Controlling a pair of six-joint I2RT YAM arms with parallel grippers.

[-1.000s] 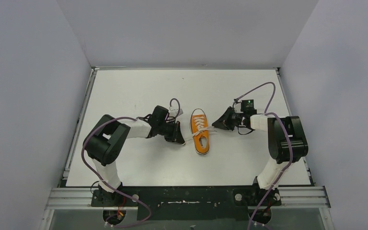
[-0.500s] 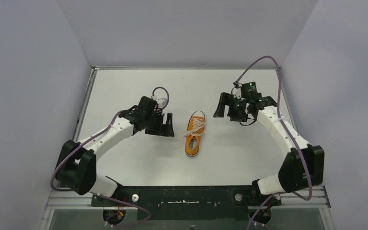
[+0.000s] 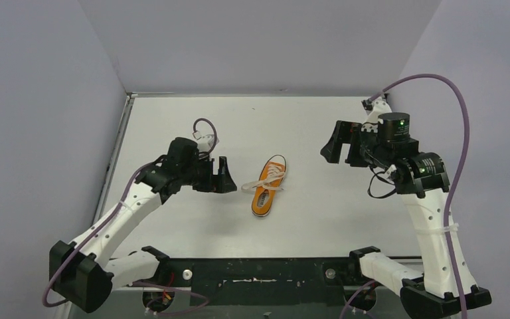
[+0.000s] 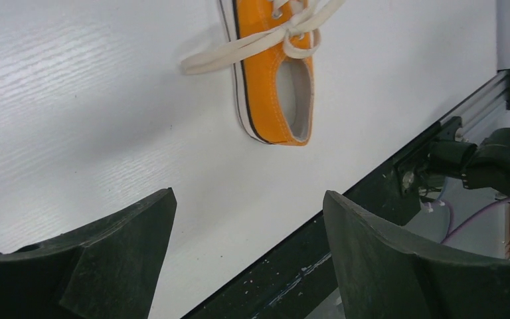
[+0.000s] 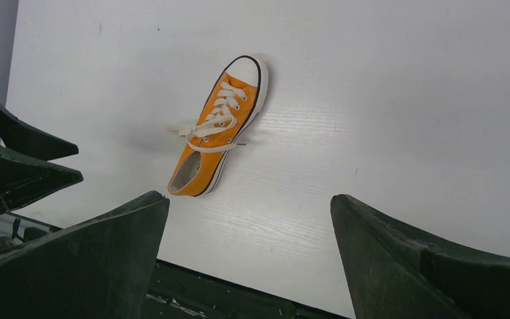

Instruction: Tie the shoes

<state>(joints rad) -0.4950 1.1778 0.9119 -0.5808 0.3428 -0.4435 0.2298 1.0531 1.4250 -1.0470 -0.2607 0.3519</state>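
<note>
White tabletop (image 3: 172, 119) carries the orange sneaker (image 3: 266, 194) mid-scene, its laces (image 3: 251, 188) trailing left; left claw (image 3: 226, 175) and right claw (image 3: 331, 143) hover on either side, both spread apart.

- I see the shoe (image 3: 266, 194), a small orange low-top with a white sole and toe cap, standing on its sole near the middle of the table (image 3: 172, 126).
- It lies diagonally, toe pointing away and slightly right, heel toward the near edge.
- Its white laces (image 3: 273, 174) cross the tongue, and one loop trails off its left side onto the table.
</note>
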